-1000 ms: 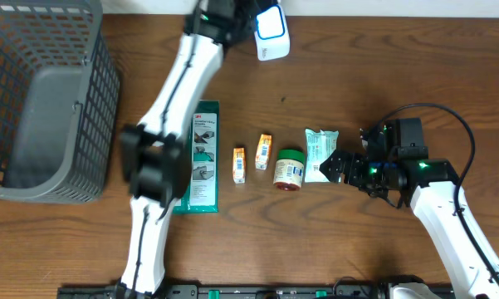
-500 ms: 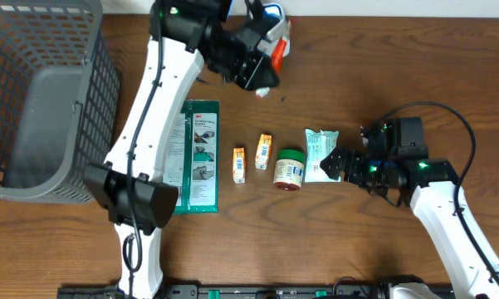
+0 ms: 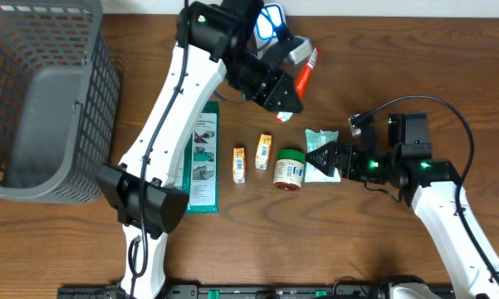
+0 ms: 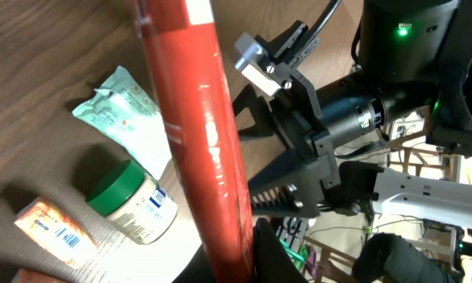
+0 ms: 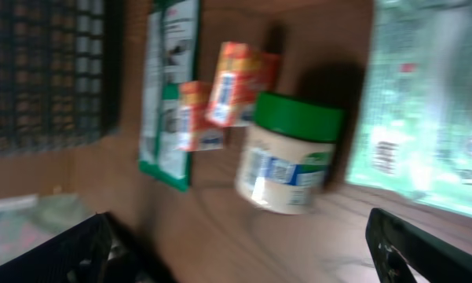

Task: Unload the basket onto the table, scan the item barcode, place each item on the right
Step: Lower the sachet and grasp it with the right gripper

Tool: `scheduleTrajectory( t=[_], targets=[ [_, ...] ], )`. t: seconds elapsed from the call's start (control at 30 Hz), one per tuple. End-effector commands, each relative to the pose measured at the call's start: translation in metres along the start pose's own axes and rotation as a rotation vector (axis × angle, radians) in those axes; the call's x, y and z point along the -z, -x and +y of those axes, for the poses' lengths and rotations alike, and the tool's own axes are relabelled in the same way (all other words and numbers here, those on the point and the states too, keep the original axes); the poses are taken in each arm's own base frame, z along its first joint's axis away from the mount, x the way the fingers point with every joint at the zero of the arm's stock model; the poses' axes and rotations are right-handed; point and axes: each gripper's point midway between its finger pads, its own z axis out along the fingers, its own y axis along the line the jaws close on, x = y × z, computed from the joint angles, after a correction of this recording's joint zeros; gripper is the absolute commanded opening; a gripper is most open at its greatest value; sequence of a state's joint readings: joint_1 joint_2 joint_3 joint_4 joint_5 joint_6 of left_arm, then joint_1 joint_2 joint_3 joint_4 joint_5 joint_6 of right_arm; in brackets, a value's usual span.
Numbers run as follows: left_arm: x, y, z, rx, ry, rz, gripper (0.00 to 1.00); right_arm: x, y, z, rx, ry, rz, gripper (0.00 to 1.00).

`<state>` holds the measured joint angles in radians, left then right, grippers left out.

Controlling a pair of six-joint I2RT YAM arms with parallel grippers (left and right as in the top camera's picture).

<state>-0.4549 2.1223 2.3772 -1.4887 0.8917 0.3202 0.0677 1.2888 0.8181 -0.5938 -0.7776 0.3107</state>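
Scanning step: the red tube (image 3: pixel 309 66) is gripped in the closed left end effector (image 3: pixel 286 83). The right end effector (image 3: pixel 320 156) stands wide open, empty. Next, the tube must be passed to the right end effector.

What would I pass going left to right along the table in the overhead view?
grey basket → flat green package → first small orange box → second small orange box → green-lidded jar → pale green pouch
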Motion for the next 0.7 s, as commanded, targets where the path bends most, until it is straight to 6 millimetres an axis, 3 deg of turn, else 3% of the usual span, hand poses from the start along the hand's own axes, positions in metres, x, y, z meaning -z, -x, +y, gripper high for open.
scheduleTrajectory(
  t=[0.0,0.07,0.1,0.13,0.17,0.23,0.3,0.33,0.4,0.5,0.67],
  targets=[
    [0.001,0.0,-0.002,0.008,-0.02,-0.003,0.08,0.004,-0.005,0.021,0.01,0.127,0.026,0.9],
    [-0.001,-0.001,-0.004,0.006,-0.023,0.001,0.08,0.008,0.005,0.033,0.042,0.197,-0.004,0.59],
    [-0.001,-0.001,-0.005,0.008,-0.024,0.004,0.08,0.012,0.011,0.041,0.054,0.247,-0.023,0.4],
    [-0.001,-0.002,-0.005,0.011,-0.025,0.007,0.08,0.018,0.019,0.05,0.062,0.304,-0.045,0.14],
    [-0.002,-0.003,-0.007,0.013,-0.031,0.011,0.08,0.026,0.03,0.061,0.066,0.37,-0.071,0.01],
    [-0.002,-0.003,-0.012,0.017,-0.059,0.008,0.08,0.041,0.049,0.076,0.079,0.451,-0.123,0.06],
    [-0.002,-0.001,-0.021,0.017,-0.108,-0.004,0.08,0.053,0.066,0.088,0.103,0.496,-0.178,0.25],
    [-0.001,0.0,-0.024,0.017,-0.13,-0.01,0.08,0.058,0.073,0.095,0.115,0.513,-0.202,0.28],
    [-0.001,0.002,-0.032,-0.007,-0.17,-0.02,0.08,0.069,0.084,0.108,0.158,0.548,-0.248,0.32],
    [-0.002,0.003,-0.039,-0.038,-0.205,-0.028,0.08,0.082,0.094,0.123,0.203,0.584,-0.306,0.5],
    [-0.009,0.002,-0.048,-0.057,-0.216,-0.012,0.08,0.086,0.103,0.13,0.177,0.594,-0.349,0.54]
  ],
)
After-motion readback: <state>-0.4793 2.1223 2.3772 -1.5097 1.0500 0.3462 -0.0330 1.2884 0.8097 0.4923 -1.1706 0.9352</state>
